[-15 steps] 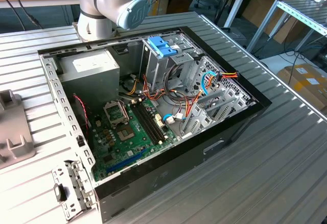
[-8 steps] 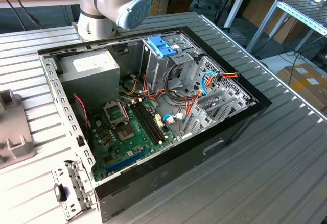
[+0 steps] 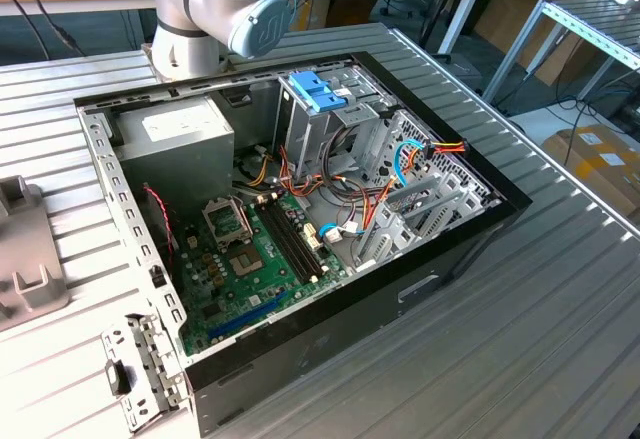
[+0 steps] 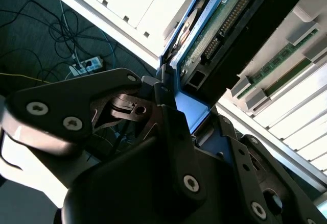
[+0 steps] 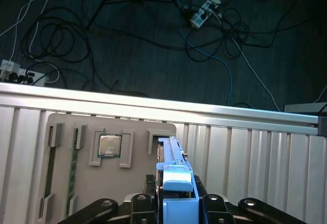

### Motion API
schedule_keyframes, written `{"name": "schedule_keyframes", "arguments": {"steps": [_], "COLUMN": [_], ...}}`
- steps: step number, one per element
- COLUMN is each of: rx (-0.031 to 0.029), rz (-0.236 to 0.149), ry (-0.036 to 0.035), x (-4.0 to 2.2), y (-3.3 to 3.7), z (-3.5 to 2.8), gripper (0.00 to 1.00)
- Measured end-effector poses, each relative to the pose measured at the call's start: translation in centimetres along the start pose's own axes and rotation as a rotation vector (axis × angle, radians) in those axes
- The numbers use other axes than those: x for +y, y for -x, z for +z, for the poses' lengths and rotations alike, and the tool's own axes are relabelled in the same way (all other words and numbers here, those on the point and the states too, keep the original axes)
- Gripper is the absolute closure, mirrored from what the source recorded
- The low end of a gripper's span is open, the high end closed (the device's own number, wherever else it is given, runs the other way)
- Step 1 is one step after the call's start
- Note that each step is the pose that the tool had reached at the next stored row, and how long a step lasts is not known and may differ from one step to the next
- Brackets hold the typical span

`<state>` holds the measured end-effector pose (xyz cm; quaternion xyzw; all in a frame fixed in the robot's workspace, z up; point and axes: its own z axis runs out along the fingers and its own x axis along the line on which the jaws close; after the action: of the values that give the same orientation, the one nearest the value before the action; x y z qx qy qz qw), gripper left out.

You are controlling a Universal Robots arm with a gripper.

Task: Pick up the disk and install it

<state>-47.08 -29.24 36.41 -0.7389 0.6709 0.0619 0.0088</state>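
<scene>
Disk point(image 5: 172, 157) edge-on, partly within claw point(image 5: 176, 206)

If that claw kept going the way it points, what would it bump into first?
The grey metal disk in its light-blue bracket, between the jaws of the gripper; past it, probably the grey plastic tray; depth is unclear.

Case point(image 3: 350, 321) lies open above; loose cables point(image 3: 441, 146) crowd the drive cage point(image 3: 425, 199).

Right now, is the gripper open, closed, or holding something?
Gripper: closed, holding the disk edge-on by its light-blue side bracket, as seen in both wrist views.
</scene>
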Motion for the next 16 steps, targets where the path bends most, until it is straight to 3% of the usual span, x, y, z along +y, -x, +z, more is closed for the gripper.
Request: {"name": "schedule_keyframes", "arguments": {"steps": [16], "rx": [0.0], "rz": [0.0], "ry": [0.0], "x": [0.06], "y": [0.09], "z": [-0.84], "gripper": [0.63]}}
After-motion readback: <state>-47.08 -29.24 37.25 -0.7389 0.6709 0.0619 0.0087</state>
